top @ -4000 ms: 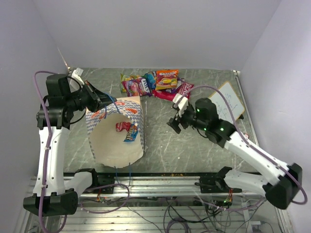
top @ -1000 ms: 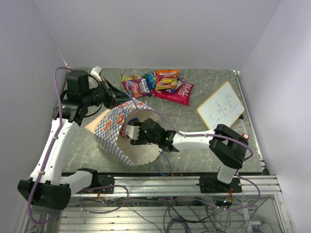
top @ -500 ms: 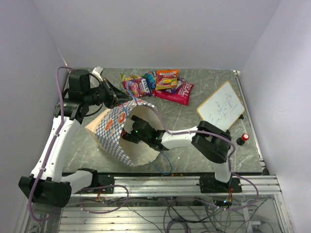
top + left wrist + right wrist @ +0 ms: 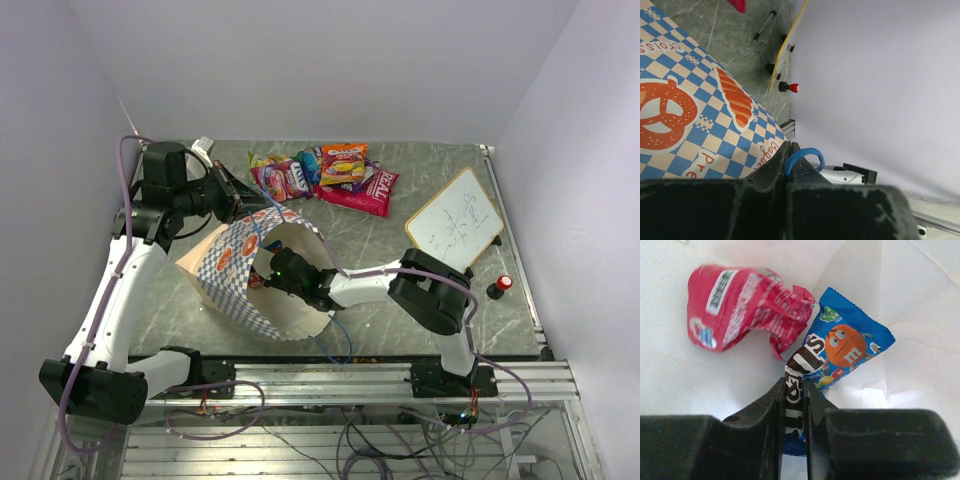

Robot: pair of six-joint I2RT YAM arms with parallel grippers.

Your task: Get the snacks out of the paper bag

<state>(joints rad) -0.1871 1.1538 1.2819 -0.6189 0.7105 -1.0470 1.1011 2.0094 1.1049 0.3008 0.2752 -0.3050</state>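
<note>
The paper bag [image 4: 232,262] lies tipped on its side at the left of the table, its mouth facing right. My left gripper [image 4: 788,146] is shut on the bag's blue cord handle [image 4: 805,154] and holds the rim up. My right gripper [image 4: 794,390] reaches deep inside the bag and is shut on a blue snack packet [image 4: 840,352] with an orange cartoon face. A crumpled red packet [image 4: 740,302] lies beside it on the bag's white inside. Several snacks [image 4: 320,175] lie in a pile at the back of the table, among them the crimson bag [image 4: 368,188].
A small whiteboard [image 4: 455,218] lies at the right of the table. A red-capped marker [image 4: 498,286] rests near its front corner. The left wall stands close behind my left arm [image 4: 125,290].
My right gripper has pushed further into the bag and closed on the blue packet. The left gripper keeps its hold on the handle.
</note>
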